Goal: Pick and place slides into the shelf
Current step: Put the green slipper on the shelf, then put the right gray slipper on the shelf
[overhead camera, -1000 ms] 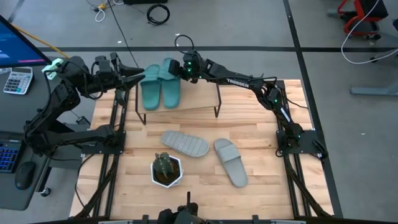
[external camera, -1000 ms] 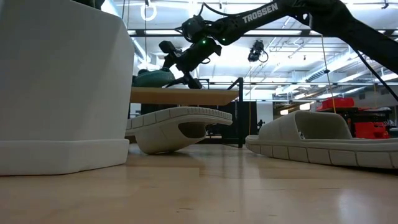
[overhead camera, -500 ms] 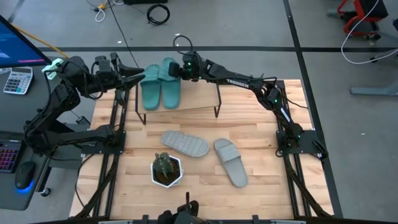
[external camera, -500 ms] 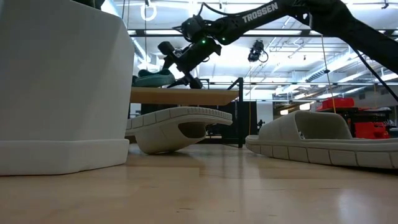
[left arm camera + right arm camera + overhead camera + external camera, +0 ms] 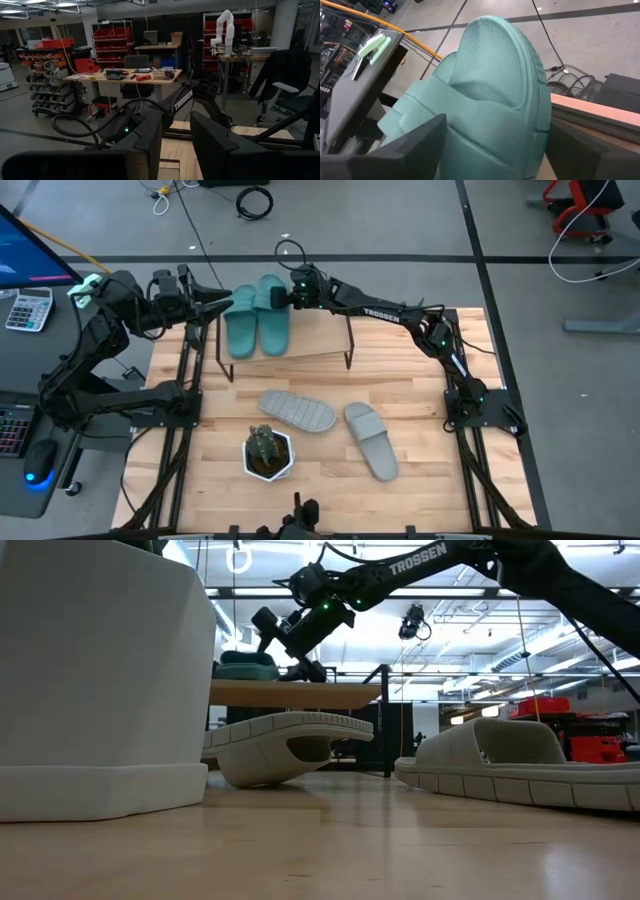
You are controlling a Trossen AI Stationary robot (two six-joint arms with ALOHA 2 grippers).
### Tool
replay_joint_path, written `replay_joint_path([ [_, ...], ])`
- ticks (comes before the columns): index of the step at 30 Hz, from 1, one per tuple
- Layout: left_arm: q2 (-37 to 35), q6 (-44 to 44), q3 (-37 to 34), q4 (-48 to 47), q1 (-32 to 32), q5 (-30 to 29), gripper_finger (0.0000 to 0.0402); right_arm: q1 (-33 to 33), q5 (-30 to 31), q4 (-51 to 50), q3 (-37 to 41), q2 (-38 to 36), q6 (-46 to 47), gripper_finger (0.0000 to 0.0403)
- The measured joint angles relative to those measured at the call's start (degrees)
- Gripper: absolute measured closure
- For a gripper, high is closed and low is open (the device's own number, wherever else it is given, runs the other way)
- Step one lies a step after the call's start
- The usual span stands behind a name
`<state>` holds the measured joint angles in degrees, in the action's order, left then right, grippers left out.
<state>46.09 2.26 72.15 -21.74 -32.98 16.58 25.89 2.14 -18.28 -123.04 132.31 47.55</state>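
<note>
Two teal slides (image 5: 243, 320) (image 5: 273, 315) lie side by side, soles down, on the left half of the shelf's top board (image 5: 320, 340). My right gripper (image 5: 289, 293) is open over the far end of the right-hand teal slide (image 5: 490, 75). Its fingers stand on either side of that slide. Two light grey slides (image 5: 297, 410) (image 5: 370, 438) lie on the table in front of the shelf. My left gripper (image 5: 215, 302) is open and waits in the air off the shelf's left end. My right gripper straddles the far end of the right-hand teal slide, slanting down from the far right. The slide lies flat on the shelf board (image 5: 580, 117). I cannot tell whether either finger (image 5: 415, 145) touches its side.
A small plant in a white pot (image 5: 268, 452) stands near the table's near edge, left of the grey slides. It fills the left of the low view (image 5: 100, 680). The right half of the shelf board (image 5: 300, 693) is bare.
My right gripper has turned a little and opened wider. The end of the right-hand teal slide that was raised toward the gripper has come down, and the slide now lies flat on the shelf.
</note>
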Motion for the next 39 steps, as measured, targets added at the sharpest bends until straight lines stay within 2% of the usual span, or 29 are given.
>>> replay_joint_path([
  [5, 0.0, 0.0, 0.0, 0.0, 0.0, 0.0, 0.0294, 0.0, -0.3, -0.2, 0.0, 0.0, -0.3, 0.0031],
  [10, 0.0, 0.0, 0.0, 0.0, 0.0, 0.0, 0.0294, -0.1, 0.8, -0.5, 0.0, 0.0, -1.3, 0.0015],
  [17, 0.0, 0.0, 0.0, -0.1, 0.0, 0.0, 0.0294, -0.2, 3.8, -1.0, 0.0, 0.0, -2.2, 0.0024],
  [30, 0.0, 0.0, 0.0, -0.9, 0.0, 0.0, 0.0294, -0.1, 4.2, -0.3, 0.0, 0.0, -4.5, 0.0040],
  [39, 0.0, 0.0, 0.0, -0.9, 0.0, 0.0, 0.0294, 1.6, 4.6, -0.3, 0.0, 0.0, -6.2, 0.0084],
])
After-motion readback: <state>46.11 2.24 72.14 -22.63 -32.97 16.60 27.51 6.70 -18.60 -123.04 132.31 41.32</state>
